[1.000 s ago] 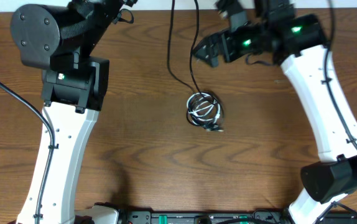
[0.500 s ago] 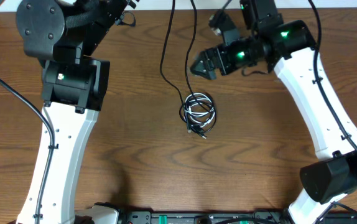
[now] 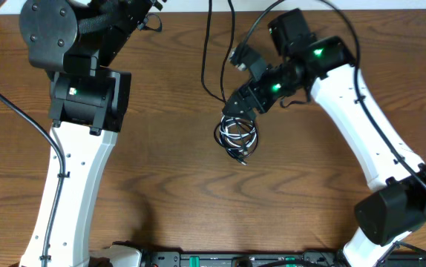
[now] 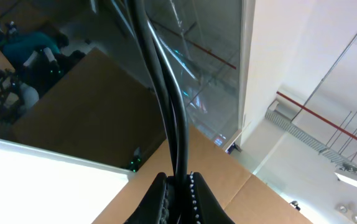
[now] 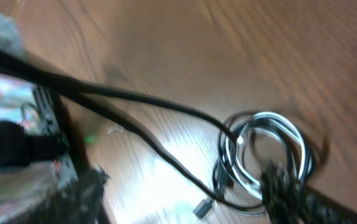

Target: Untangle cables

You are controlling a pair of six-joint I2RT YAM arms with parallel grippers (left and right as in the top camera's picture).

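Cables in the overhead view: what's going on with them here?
The left hand is shut on two black cables, held up high. They trail down into a small knot of black and white loops on the table. The right hand is at the knot's upper edge; whether it grips anything is unclear.

Entry: we find a small knot lying flat on the table, near its middle, made of several tight, overlapping loops. The white cable shows only as bright loops within the knot, interleaved with black ones. Two black cables leave the knot at its upper left and run near each other to the far edge, one bowing leftward. A small dark plug sticks out at the knot's lower edge. In the left wrist view both black cables curve side by side, pinched between the fingers of the left gripper.
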